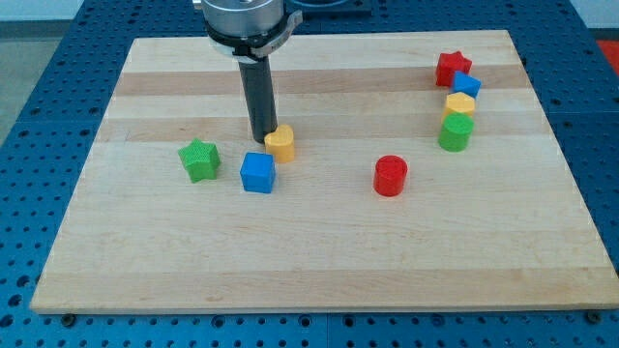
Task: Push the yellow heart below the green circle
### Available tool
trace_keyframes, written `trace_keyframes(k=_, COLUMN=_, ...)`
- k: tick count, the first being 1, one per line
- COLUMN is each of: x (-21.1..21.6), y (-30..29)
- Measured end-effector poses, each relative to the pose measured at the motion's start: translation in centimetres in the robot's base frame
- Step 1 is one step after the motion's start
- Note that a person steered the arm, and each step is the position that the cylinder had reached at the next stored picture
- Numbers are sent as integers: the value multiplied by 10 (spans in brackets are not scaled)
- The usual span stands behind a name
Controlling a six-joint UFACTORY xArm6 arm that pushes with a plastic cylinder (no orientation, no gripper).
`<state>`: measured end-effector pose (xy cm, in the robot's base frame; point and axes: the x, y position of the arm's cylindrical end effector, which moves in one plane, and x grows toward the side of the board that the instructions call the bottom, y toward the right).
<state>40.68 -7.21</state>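
The yellow heart (280, 143) lies left of the board's centre. My tip (261, 138) stands right against its left side, touching or nearly so. The green circle (456, 132) sits far off at the view's right, at the lower end of a tight column of blocks. The heart is well to the left of the circle and at about the same height in the view.
A blue cube (257, 173) lies just below my tip, with a green star (199, 159) to its left. A red cylinder (390, 175) sits between heart and circle, slightly lower. Above the circle are a yellow block (460, 103), a blue block (466, 85) and a red star (452, 68).
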Motion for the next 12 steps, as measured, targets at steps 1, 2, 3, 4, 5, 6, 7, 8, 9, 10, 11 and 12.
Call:
trace_keyframes(k=1, x=13, y=6)
trace_keyframes(k=2, x=23, y=9)
trace_keyframes(k=3, x=29, y=-1)
trace_keyframes(k=4, x=36, y=-7)
trace_keyframes(k=5, x=40, y=13)
trace_keyframes(k=6, x=40, y=53)
trace_keyframes(k=7, x=40, y=87)
trace_keyframes(k=8, x=40, y=120)
trace_keyframes(k=9, x=40, y=140)
trace_keyframes(k=10, x=40, y=163)
trace_keyframes(k=11, x=40, y=177)
trace_keyframes(k=12, x=40, y=187)
